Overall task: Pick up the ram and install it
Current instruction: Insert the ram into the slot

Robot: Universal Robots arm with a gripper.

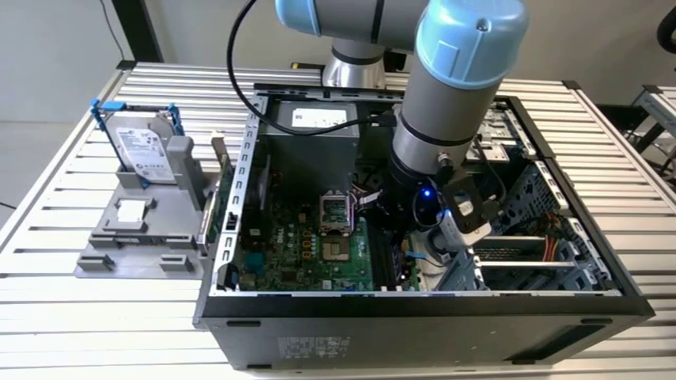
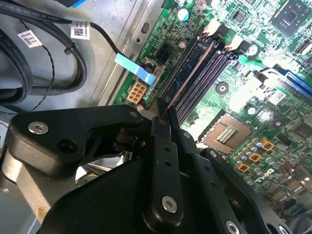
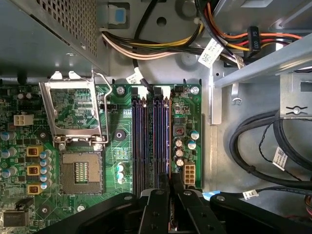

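Ram (image 2: 187, 78), seen edge-on in the second wrist view, stands in a memory slot (image 3: 162, 141) on the green motherboard (image 1: 306, 253) inside the open computer case (image 1: 423, 317); my claw (image 2: 163, 114) is clamped on its near end, fingers (image 3: 157, 207) pressed together around it.

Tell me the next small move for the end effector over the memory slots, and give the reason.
Probably a short, straight push down. In the second wrist view the end effector is shut on the ram, which stands edge-on along the outermost of the memory slots, already lined up with it. The slot's latch at the far end looks swung open, so the stick seems not fully seated.
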